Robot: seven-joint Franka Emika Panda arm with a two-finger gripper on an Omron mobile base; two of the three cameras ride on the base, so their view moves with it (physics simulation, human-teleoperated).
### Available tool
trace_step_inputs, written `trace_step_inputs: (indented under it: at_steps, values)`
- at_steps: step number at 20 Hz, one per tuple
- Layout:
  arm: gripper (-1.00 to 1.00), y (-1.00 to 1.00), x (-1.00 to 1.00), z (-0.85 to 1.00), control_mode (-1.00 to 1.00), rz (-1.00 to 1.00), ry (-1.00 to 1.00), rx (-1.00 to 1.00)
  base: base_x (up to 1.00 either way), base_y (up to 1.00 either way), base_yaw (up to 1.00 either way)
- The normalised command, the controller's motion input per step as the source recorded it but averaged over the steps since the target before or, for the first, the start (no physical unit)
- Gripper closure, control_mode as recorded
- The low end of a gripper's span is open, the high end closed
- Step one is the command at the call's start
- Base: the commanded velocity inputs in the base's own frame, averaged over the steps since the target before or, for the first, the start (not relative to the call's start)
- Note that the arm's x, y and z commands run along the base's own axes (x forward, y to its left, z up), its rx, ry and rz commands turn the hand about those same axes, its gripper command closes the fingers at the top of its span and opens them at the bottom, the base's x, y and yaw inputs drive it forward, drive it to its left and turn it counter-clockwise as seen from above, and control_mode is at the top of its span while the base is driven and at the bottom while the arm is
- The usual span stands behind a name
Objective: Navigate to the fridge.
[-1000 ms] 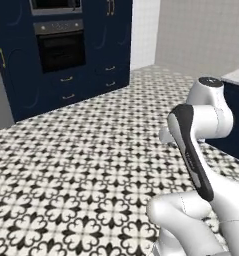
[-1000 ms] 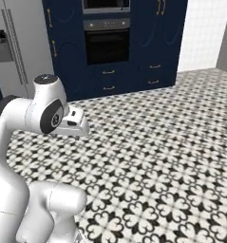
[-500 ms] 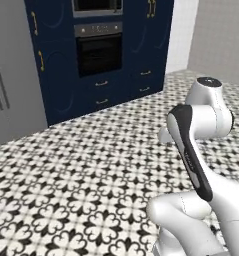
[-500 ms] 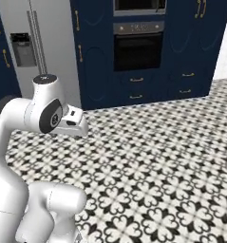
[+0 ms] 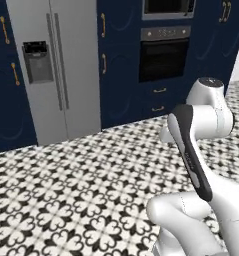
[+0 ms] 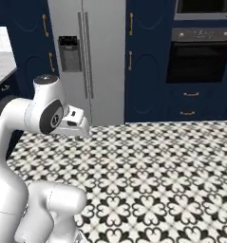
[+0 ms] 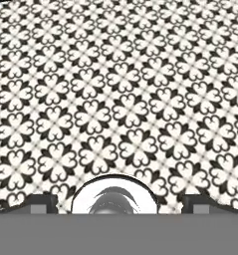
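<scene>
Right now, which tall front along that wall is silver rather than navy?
The fridge: silver-grey, two long vertical bar handles at centre, dark dispenser panel on its left door. The navy cabinets beside it carry short gold handles.

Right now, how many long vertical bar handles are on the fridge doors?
2. Both stand side by side at the centre of the fridge: the left handle and the right handle, one per door.

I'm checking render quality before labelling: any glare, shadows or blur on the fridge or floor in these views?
Left base view: fridge evenly lit, flat grey, no glare; edges slightly soft. Right base view: the same flat light, with a faint shadow strip where the fridge and cabinets meet the floor. Hand view: floor pattern sharp, no cast shadows; fingertips dim.
</scene>
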Motion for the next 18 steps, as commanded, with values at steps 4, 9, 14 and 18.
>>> trace_step_inputs:
  at_steps: [4,9,14,18]
  values:
    - [-1.0,0.0,0.0,0.0,1.0,0.0,0.0,0.0,1.0,0.54,0.37]
    - [-1.0,0.0,0.0,0.0,1.0,0.0,0.0,0.0,1.0,0.07,0.11]
    - [-1.0,0.0,0.0,0.0,1.0,0.0,0.0,0.0,1.0,0.01,0.03]
    - [-1.0,0.0,0.0,0.0,1.0,0.0,0.0,0.0,1.0,0.11,0.01]
